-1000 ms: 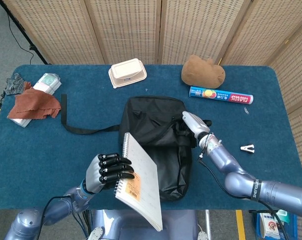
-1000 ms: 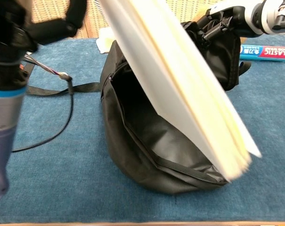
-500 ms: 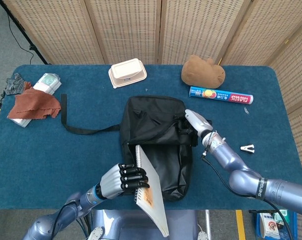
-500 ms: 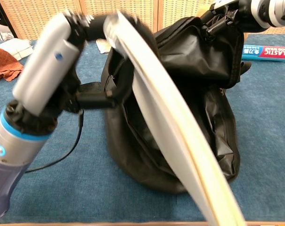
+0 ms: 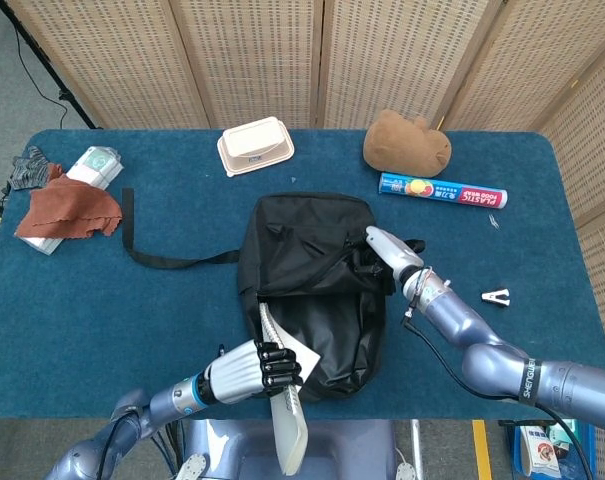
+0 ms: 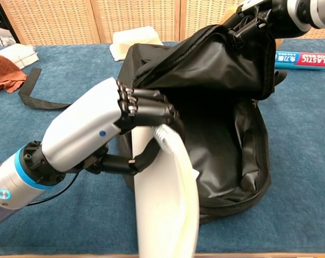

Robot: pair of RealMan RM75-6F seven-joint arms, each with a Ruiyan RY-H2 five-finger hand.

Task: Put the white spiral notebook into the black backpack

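1. Left hand: fingers wrapped around the spiral-bound edge of the white spiral notebook, near the left lip of the bag's opening. The hand holds the notebook edge-on, with the spiral end pointing toward the bag.

2. White spiral notebook: in the head view its far, spiral end lies at the near-left rim of the opening, while about a third of its length projects out over the near edge of the counter. Judged from both views, only the leading corner has reached the mouth; the bulk of the notebook is still outside.

3. Black backpack: lies at the middle of the counter with its zip undone and its mouth facing the near side. The chest view shows the dark lining exposed and the upper flap lifted, leaving a wide gap. A loose strap trails off to the left.

4. Right hand: grips the upper flap on the right side of the backpack and holds it raised, keeping the mouth open. Its fingers are closed on the fabric; the exact contact is partly hidden by folds.

5. Progress, as a judgement: the notebook is grasped and aligned and the bag is opened. What is left is to slide the notebook fully inside and to let go with both hands.
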